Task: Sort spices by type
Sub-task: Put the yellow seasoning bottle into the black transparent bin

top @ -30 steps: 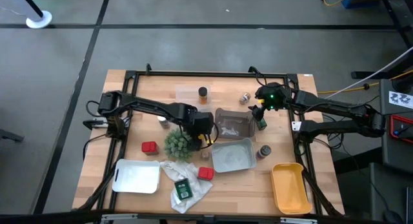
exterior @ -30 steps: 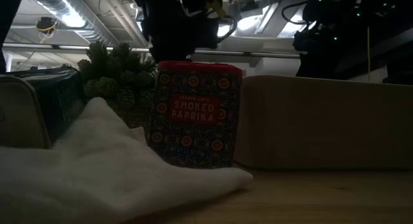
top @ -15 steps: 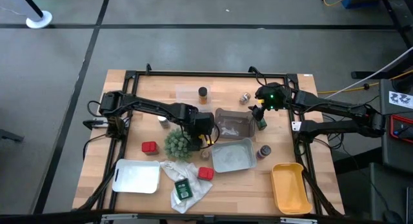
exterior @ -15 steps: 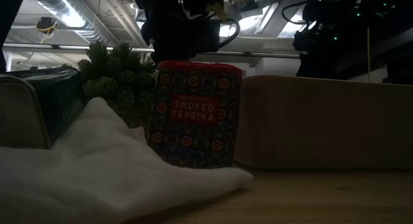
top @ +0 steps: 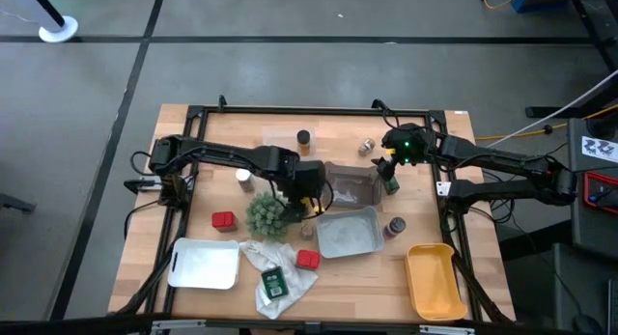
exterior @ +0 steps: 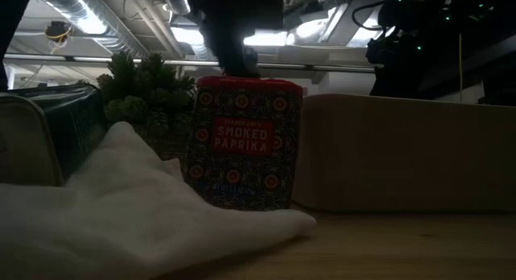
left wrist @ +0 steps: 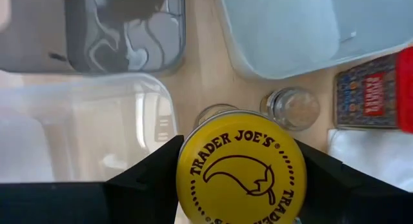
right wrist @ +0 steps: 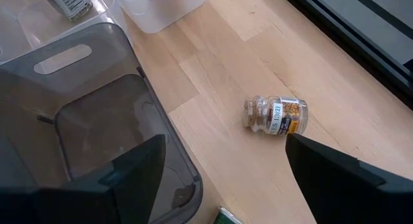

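Observation:
My left gripper [top: 309, 192] is at the table's middle, beside the green plant [top: 267, 216], and is shut on a yellow-capped jar [left wrist: 240, 167]. Below it, one small clear jar stands on the wood by a red paprika tin [left wrist: 368, 98]. My right gripper [top: 391, 173] waits open over the far right end of the grey tray [right wrist: 84, 121]. A small jar [right wrist: 276, 115] lies on its side on the wood past it. Other spices show in the high view: a dark jar [top: 303, 138], a red packet [top: 224, 220] and a jar [top: 394, 227]. My left gripper pinches the yellow-capped jar between its two fingers [left wrist: 148, 182], one on each side just under the cap's rim [left wrist: 187, 185]. The fingers come from above, pointing steeply down. The jar stands upright with its cap up. The cap hides the jar's body and the exact place of contact.
A pale blue-grey tray [top: 346, 232] lies near the grey tray, a white tray [top: 205, 264] at the near left and a yellow tray [top: 433, 277] at the near right. A white bag [exterior: 121, 207] with a green tin [top: 273, 282] on it lies at the near middle.
My left gripper has risen above the paprika tin, as the low view shows, and has shifted slightly toward the table's far side. My right arm has kept still.

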Available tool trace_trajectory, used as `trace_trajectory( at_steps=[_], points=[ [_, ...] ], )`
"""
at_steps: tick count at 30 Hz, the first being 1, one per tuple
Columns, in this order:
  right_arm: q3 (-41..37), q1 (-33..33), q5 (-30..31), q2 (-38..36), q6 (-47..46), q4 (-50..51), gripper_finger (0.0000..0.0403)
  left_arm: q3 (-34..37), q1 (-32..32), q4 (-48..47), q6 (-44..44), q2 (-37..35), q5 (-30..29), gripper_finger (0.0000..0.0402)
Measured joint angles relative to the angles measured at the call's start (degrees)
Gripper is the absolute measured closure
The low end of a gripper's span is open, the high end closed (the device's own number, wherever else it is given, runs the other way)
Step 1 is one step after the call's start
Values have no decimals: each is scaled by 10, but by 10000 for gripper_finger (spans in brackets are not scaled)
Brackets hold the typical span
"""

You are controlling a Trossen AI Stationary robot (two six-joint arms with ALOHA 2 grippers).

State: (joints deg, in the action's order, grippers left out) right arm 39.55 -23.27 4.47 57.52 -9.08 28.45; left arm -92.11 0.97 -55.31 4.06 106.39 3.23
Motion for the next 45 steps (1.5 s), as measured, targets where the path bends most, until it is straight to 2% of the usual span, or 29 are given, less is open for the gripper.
trace_trajectory(
  at_steps=[10, 26, 38, 45],
  points=[
    [0, 0, 0, 0, 0, 0, 84, -79, -5, -22, 36, -1, 0, 188],
    [0, 0, 0, 0, 0, 0, 84, -78, -75, 155, 84, 6, 0, 186],
    [0, 0, 0, 0, 0, 1, 84, -76, -76, 168, 144, 110, 2, 185],
    [0, 0, 0, 0, -5, 0, 84, -76, -76, 170, 159, 136, 2, 185]
  ],
)
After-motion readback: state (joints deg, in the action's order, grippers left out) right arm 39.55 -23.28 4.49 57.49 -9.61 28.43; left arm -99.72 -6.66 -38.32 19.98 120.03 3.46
